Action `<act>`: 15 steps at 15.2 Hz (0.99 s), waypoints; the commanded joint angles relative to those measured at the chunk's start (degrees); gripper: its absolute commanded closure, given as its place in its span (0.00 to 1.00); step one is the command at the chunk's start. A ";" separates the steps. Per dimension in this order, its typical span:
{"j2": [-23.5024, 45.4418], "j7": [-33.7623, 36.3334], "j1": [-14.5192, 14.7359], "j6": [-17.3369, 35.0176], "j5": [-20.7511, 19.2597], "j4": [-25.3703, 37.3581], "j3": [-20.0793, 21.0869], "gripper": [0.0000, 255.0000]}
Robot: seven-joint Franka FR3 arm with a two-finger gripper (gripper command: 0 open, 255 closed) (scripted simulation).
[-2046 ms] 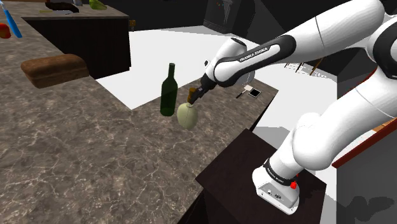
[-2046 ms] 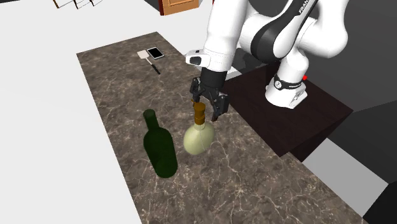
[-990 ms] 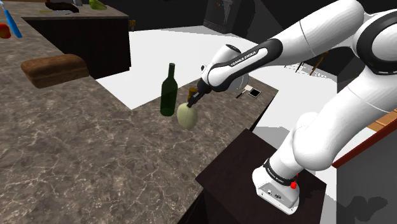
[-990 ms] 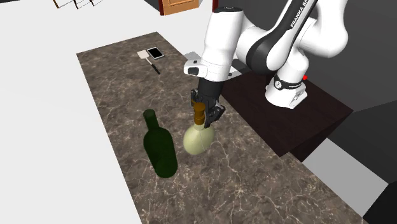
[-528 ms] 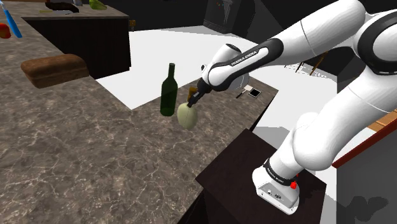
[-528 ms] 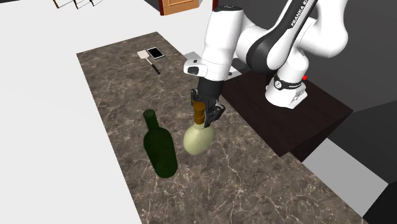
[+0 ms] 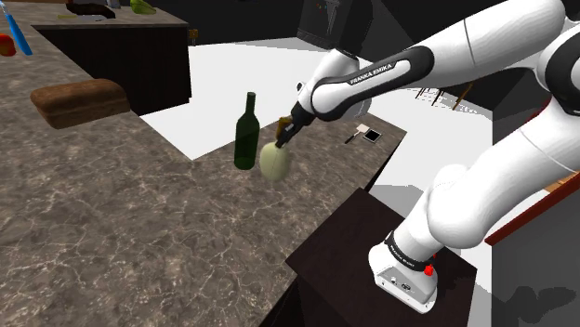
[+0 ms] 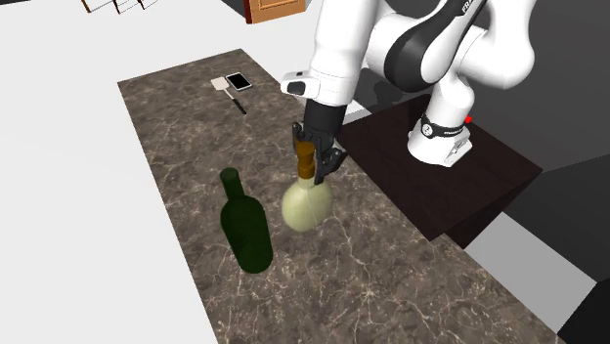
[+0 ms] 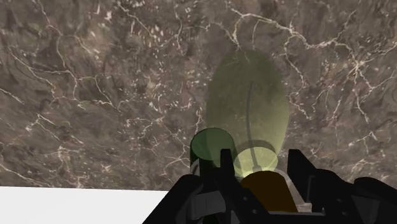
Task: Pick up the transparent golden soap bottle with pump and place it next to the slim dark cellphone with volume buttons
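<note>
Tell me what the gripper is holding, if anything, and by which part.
The soap bottle, clasped by the gripper at its brown pump neck; the pale round body hangs below the jaws.

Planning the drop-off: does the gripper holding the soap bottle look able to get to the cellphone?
Probably yes. Bare counter lies between the gripper, shut on the soap bottle, and the cellphone; the green wine bottle stands on the opposite side, out of the way.

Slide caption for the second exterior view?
Black gripper clasps the pale soap bottle by its amber top, beside a dark green bottle on the marbled counter.
</note>
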 commanded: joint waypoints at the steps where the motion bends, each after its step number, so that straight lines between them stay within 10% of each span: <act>1: -1.10 0.88 -0.29 -1.64 -0.81 0.61 0.25 1.00; 15: -7.53 4.46 -1.78 -13.52 -4.27 6.21 1.08 1.00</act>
